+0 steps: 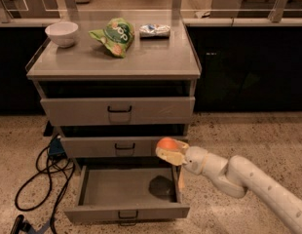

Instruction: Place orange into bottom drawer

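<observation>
The orange [166, 144] is held in my gripper [169, 152], which reaches in from the lower right on a white arm. The gripper is shut on the orange and hangs above the right part of the open bottom drawer [122, 186]. That drawer is pulled out, a grey shallow tray with a black handle [127, 214] on its front. A dark shadow lies on the drawer floor under the orange. The two upper grey drawers are nearly closed.
On the cabinet top [156, 60] stand a white bowl [62, 33], a green snack bag [115, 35] and a small blue-white packet [154, 29]. Black cables [41, 172] lie on the floor left of the cabinet. Dark counters run behind.
</observation>
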Action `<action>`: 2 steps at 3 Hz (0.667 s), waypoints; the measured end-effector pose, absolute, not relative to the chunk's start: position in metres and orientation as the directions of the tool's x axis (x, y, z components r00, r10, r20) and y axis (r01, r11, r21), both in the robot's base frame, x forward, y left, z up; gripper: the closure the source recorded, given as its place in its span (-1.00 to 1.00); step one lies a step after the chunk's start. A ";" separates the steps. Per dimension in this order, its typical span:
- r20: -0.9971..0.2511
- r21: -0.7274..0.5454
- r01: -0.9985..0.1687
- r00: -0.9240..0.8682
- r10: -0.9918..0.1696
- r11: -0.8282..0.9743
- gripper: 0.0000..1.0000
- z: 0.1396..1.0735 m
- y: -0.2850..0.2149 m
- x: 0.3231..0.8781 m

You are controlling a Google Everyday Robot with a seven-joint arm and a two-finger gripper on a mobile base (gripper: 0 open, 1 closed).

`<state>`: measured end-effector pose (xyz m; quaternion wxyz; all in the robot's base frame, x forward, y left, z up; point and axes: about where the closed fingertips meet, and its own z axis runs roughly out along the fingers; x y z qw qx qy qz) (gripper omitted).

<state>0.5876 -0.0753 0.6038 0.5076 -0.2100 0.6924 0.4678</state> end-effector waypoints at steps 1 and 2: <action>-0.867 0.487 -0.737 -0.472 0.159 0.468 1.00 0.546 -0.021 0.566; -0.867 0.486 -0.733 -0.472 0.158 0.476 1.00 0.547 -0.022 0.567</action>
